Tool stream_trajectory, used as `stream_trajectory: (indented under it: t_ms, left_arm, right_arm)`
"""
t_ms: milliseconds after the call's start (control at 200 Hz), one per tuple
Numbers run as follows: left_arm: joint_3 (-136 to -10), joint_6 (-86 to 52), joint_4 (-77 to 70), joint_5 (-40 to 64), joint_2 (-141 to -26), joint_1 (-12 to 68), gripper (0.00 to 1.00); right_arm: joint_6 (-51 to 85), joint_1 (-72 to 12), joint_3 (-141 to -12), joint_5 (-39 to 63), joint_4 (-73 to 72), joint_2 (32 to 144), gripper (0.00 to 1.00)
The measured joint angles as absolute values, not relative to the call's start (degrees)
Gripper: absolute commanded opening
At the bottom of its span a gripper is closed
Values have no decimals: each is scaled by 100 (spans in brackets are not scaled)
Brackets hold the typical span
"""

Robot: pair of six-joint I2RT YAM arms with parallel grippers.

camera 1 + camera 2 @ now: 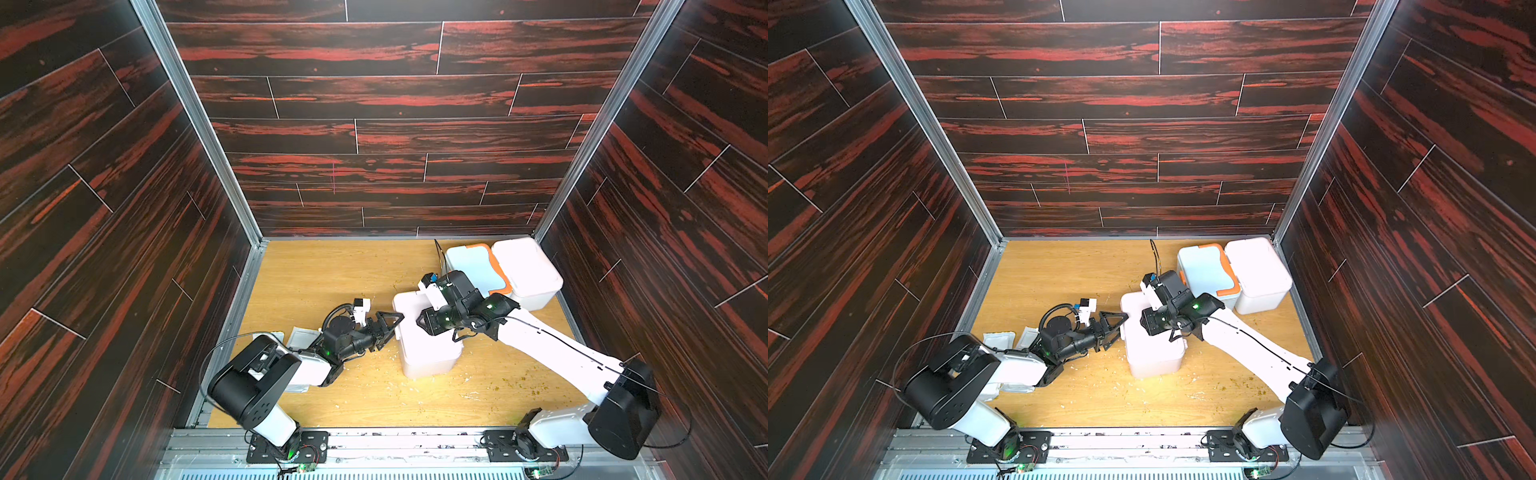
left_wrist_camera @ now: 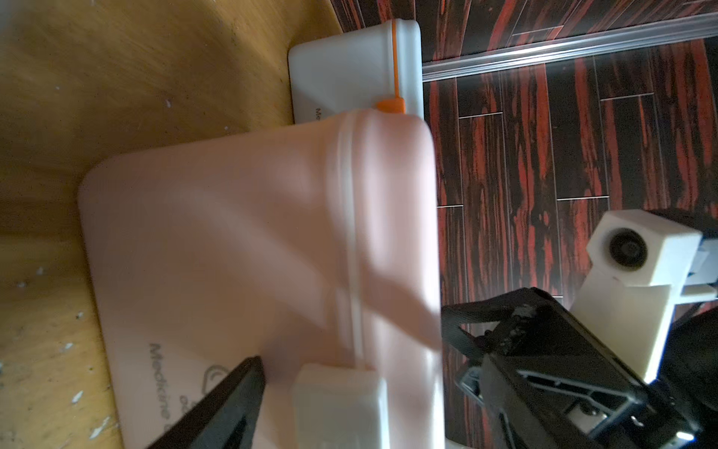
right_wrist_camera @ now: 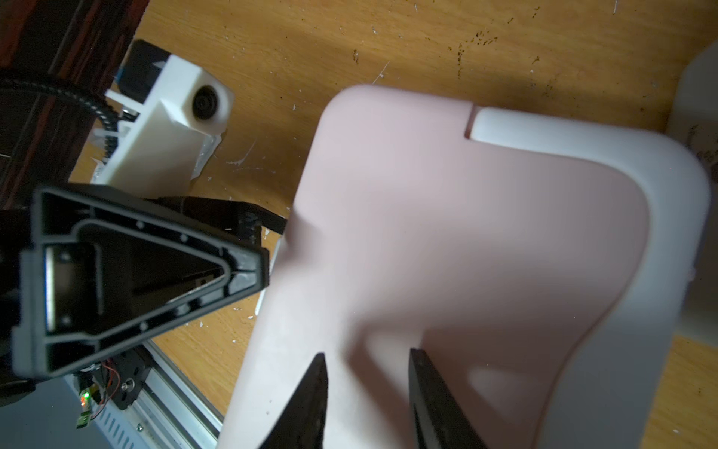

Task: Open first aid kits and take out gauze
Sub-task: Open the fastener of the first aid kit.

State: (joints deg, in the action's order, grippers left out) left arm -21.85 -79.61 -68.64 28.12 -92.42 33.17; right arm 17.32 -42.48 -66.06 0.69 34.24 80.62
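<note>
First aid kit, pale pink plastic box with rounded corners and a white latch [image 1: 428, 353]: stands mid-table on the light wooden tabletop [image 1: 324, 282], lid down. The position seems chosen so that each arm can reach it from its own side.

Left gripper [image 1: 392, 328]: jaws spread wide against the kit's side facing that arm, level with the white latch block [image 2: 338, 404]. Nothing is gripped. Presumably lined up to work the latch.

Right gripper [image 3: 367, 355]: over the lid, jaws narrowed to a modest gap with nothing between them. Likely there to steady the box against the latch pull.

Blue-white kit with orange handle [image 1: 473, 266] and second pinkish-white kit [image 1: 528, 270]: side by side in the far right corner, both closed, apart from the work.

Flat white packets, probably gauze [image 1: 998, 338]: on the table near the left arm, partly covered by it.

Not determinable:
- the pink kit's contents
- whether the right fingertips touch the lid
- the printed logo [image 2: 161, 381], blurred and cut off by a finger
</note>
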Motion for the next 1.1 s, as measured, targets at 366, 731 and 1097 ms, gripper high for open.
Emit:
stream_trajectory:
  t_ms: [366, 731, 1097]
  left_arm:
    - [-1962, -8283, -7537, 2714, -9247, 3424, 84]
    - [-1673, -8390, -7406, 2609, -8580, 3424, 85]
    - [-1688, -7889, -6023, 2495, -7533, 3406, 88]
  right_arm:
    - [1817, -4274, -6582, -38, 3107, 8208, 40]
    - [1883, -4274, -6584, -91, 2674, 8396, 40]
    - [1966, -4283, -6587, -110, 2727, 8322, 50]
